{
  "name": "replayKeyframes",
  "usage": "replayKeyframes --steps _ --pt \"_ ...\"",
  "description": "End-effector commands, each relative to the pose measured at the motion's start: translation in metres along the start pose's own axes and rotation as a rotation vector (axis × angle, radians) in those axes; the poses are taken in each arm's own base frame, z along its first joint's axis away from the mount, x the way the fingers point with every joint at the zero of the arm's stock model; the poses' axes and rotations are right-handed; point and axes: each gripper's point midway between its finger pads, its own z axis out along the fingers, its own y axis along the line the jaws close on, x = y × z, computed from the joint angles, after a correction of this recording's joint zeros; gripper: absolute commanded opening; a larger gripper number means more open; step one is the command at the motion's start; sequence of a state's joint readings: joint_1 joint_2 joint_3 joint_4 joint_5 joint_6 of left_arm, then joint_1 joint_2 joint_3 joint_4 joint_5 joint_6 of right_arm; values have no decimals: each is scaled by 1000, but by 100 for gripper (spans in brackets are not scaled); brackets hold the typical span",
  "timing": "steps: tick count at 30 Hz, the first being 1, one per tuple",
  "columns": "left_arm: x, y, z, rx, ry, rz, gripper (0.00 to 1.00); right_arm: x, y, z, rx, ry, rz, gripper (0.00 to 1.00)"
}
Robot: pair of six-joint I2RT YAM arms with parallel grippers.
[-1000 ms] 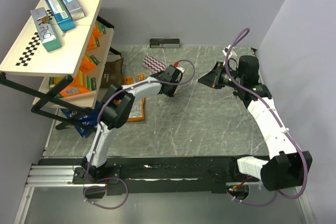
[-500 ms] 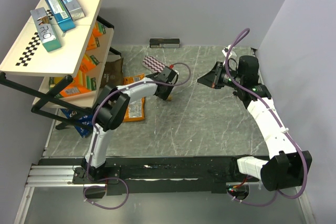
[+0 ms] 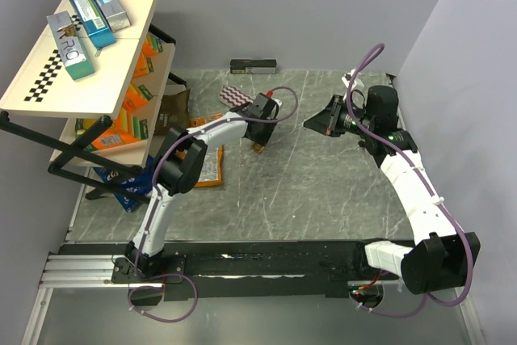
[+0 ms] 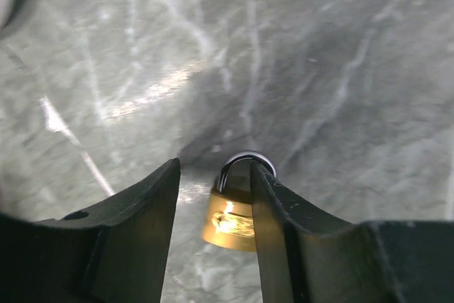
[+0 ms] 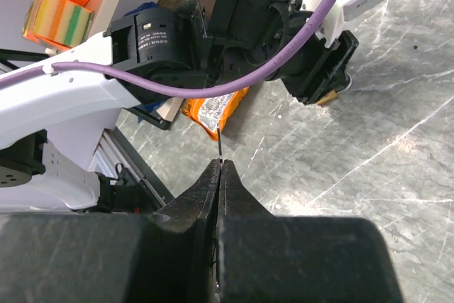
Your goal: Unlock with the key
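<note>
A small brass padlock (image 4: 228,221) with a steel shackle lies on the grey marble table. It sits between the open jaws of my left gripper (image 4: 213,172), against the right finger (image 4: 280,225), with a gap to the left finger. In the top view the padlock (image 3: 258,149) shows just below the left gripper (image 3: 260,136). My right gripper (image 5: 220,164) is shut on the key, whose thin dark blade (image 5: 220,148) sticks out past the tips. It hovers right of the left gripper (image 3: 311,124), pointing at it. The key's head is hidden.
A shelf rack (image 3: 81,46) with boxes stands at the left. An orange snack packet (image 3: 208,171) lies beside the left arm, also in the right wrist view (image 5: 213,111). A patterned pouch (image 3: 236,96) and a dark bar (image 3: 254,65) lie at the back.
My left gripper has shifted a little left and back right over the table, and the brass padlock now shows below its tips. The right arm has not moved.
</note>
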State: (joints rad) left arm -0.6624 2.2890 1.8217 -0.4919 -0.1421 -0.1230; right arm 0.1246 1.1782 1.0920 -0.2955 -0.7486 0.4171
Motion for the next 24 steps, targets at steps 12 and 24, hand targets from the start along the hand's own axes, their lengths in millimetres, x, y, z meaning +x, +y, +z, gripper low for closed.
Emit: replayKeyframes --steps 12,24 --pt "-26 -20 -43 134 -74 -70 56 -5 1 0 -12 -28 -30 0" --pt "0 -24 -55 284 -60 -85 75 -4 2 -2 -11 -30 -29 0"
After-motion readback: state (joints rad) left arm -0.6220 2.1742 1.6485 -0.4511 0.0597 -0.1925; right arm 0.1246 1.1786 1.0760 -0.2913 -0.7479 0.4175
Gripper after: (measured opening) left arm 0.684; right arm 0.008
